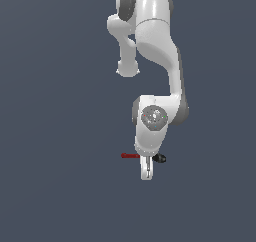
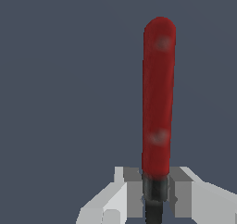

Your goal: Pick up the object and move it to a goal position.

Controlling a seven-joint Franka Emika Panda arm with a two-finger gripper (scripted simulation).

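Observation:
The object (image 1: pixel 130 156) is a thin rod with a red end, a dark shaft and a black knob (image 1: pixel 160 158), lying crosswise under the arm's hand in the exterior view. My gripper (image 1: pixel 146 172) straddles its middle, so the shaft there is hidden. In the wrist view the red end (image 2: pixel 159 93) stretches away from my gripper (image 2: pixel 155 190). The grey finger pads (image 2: pixel 133 186) press against the dark shaft from both sides. The gripper is shut on the object. Whether the rod rests on the surface or hangs above it, I cannot tell.
A plain dark grey-blue surface (image 1: pixel 60 186) fills both views. The white arm (image 1: pixel 155 46) rises over the gripper toward the top of the exterior view. Nothing else shows.

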